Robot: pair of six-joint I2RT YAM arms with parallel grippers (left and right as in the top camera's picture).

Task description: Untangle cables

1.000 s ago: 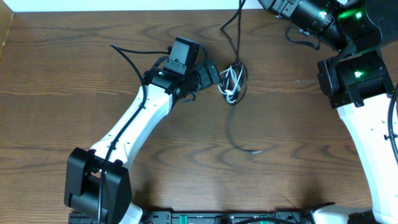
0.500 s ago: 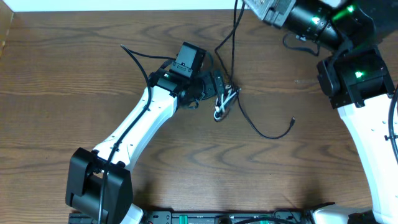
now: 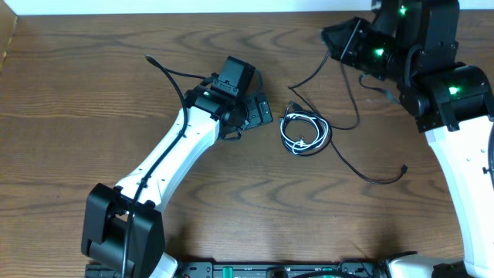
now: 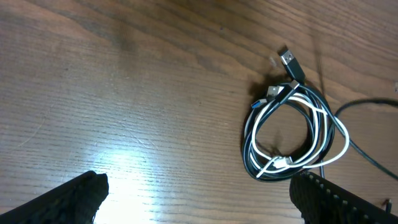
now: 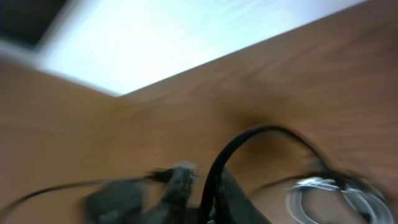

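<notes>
A coiled bundle of white and black cables lies on the wooden table just right of my left gripper. In the left wrist view the bundle sits ahead and to the right, a USB plug sticking out at its top. My left gripper is open with nothing between its fingers. A long black cable hangs in two strands from my right gripper, and its free end rests on the table. The right wrist view is blurred; the black cable arcs up from my right gripper, which looks shut on it.
The left arm's own black wire loops out to the left of its wrist. A white surface borders the table's far edge. The arm bases stand at the front edge.
My right gripper came down into view from the top edge with the long black cable. The bundle moved right, clear of the left gripper, and the cable's loose end swung further right.
</notes>
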